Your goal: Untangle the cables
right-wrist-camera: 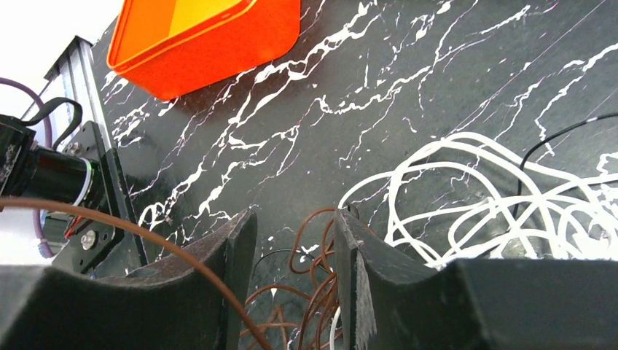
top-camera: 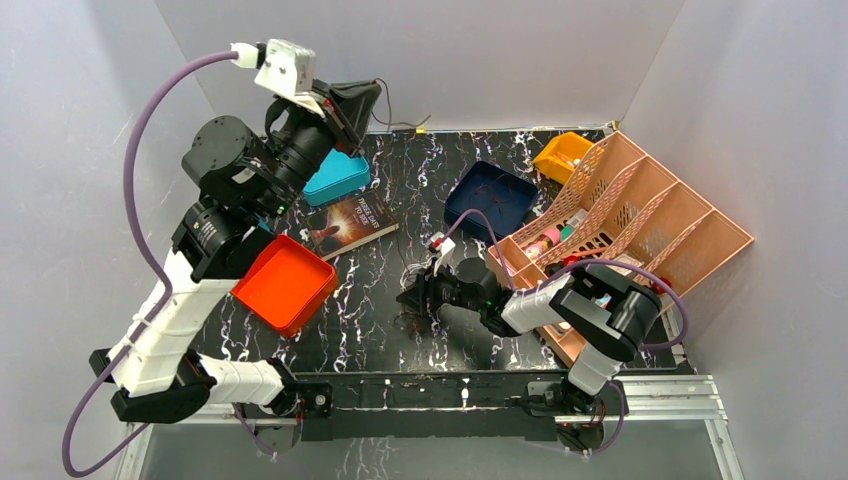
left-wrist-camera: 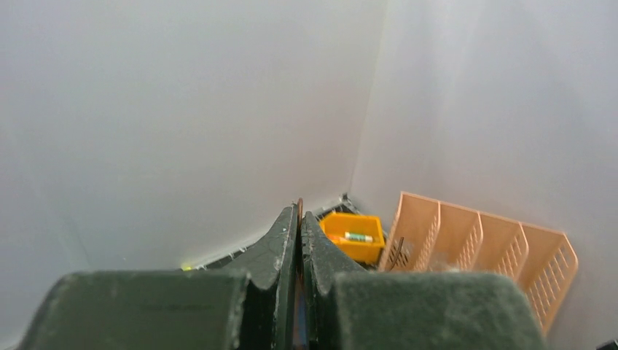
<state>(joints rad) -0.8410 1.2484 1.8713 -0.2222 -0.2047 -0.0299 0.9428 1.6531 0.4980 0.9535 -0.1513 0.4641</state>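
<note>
Your right gripper [right-wrist-camera: 295, 219] sits low on the table [right-wrist-camera: 437, 58], jaws about half apart and holding nothing. It straddles the brown loops [right-wrist-camera: 310, 270] at the near edge of the cables [top-camera: 412, 322], so it is by far the nearer arm; in its wrist view the white loops [right-wrist-camera: 430, 257] sprawl to the right. Your left gripper [left-wrist-camera: 299, 213] is high at the back left, well apart from the pile and clamped on a brown cable [left-wrist-camera: 299, 203]. One brown strand [right-wrist-camera: 131, 230] slants through the air past the right fingers, so that cable's long axis probably runs from the pile up toward the left gripper.
</note>
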